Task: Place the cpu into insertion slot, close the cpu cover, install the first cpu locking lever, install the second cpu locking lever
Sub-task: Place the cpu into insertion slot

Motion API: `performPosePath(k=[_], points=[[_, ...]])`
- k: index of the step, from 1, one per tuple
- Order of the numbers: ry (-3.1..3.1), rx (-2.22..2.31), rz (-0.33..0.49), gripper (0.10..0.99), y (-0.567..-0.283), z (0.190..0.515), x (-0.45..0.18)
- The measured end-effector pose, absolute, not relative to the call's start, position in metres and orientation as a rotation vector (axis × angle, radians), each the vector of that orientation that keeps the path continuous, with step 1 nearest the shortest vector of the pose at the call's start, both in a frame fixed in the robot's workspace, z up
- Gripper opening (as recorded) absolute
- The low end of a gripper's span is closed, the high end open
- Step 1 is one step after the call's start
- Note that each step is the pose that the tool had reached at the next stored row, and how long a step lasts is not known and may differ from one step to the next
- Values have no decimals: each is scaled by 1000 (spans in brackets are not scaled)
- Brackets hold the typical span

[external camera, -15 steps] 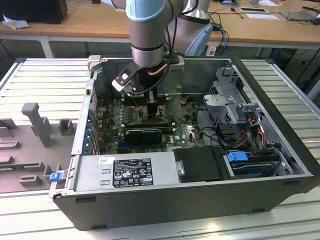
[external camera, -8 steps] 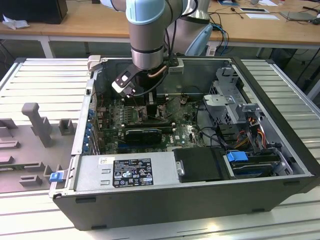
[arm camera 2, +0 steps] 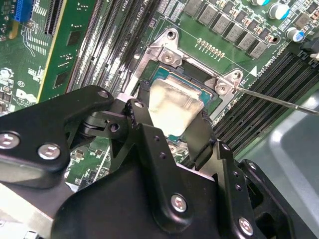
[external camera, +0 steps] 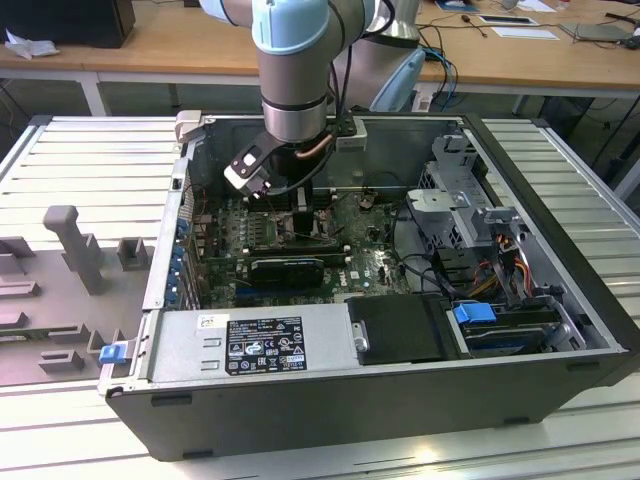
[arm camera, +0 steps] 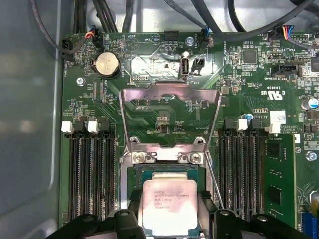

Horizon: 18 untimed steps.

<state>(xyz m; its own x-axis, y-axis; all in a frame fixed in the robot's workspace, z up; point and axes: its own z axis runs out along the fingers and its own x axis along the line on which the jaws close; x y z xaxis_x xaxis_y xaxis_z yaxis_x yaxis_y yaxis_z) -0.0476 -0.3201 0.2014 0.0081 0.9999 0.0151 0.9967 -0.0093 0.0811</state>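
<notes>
Silver-grey and square, the cpu (arm camera: 169,205) is pinched at two opposite edges by the black fingers (arm camera: 130,219) of the gripper (arm camera: 170,216). It is held directly over the insertion slot (arm camera: 164,171) and appears raised a little off it. Whether any edge of the chip touches the slot's frame cannot be told.

The same grip is seen in the second wrist view. There the cpu (arm camera 2: 172,102) is clamped between the fingers (arm camera 2: 135,108) of the gripper (arm camera 2: 170,118), and the dark frame of the insertion slot (arm camera 2: 198,75) is seen just beyond the chip.

The cpu cover (arm camera: 169,93) is swung open. It is stood up from its hinge at the edge of the slot away from the gripper, so the green circuit board (arm camera: 149,59) is seen through its square cut-out. A thin locking lever (arm camera: 213,181) is raised just beside the slot. In the second wrist view this locking lever (arm camera 2: 279,99) is seen slanting away from one corner of the slot. Long black memory slots (arm camera: 92,169) are ranged on both sides of the insertion slot.

In the exterior view the arm (external camera: 295,60) is seen reaching down into the open computer case (external camera: 400,400), over the green board.
</notes>
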Motion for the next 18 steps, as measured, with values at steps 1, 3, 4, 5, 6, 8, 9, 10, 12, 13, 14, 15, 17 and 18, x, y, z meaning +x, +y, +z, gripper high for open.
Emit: performPosePath(k=[1,3,4,5,6,8,9,10,12,13,14,15,17,18], points=[[2177,2197,105,529,-320,201,-48],[2178,2198,108,604,-320,201,-47],[2178,2199,109,604,-320,201,-47],[2178,2200,110,604,-320,202,-47],[2178,2200,110,604,-320,203,-47],[2178,2200,110,604,-320,204,-47],[2178,2200,110,604,-320,205,-47],[2178,2200,110,604,-320,206,-47],[2178,2200,111,604,-320,206,-46],[2178,2200,111,604,-320,205,-46],[2178,2200,110,604,-320,205,-46],[2178,2200,110,604,-320,205,-46],[2178,2200,110,604,-319,205,-45],[2179,2201,111,604,-319,205,-46]])
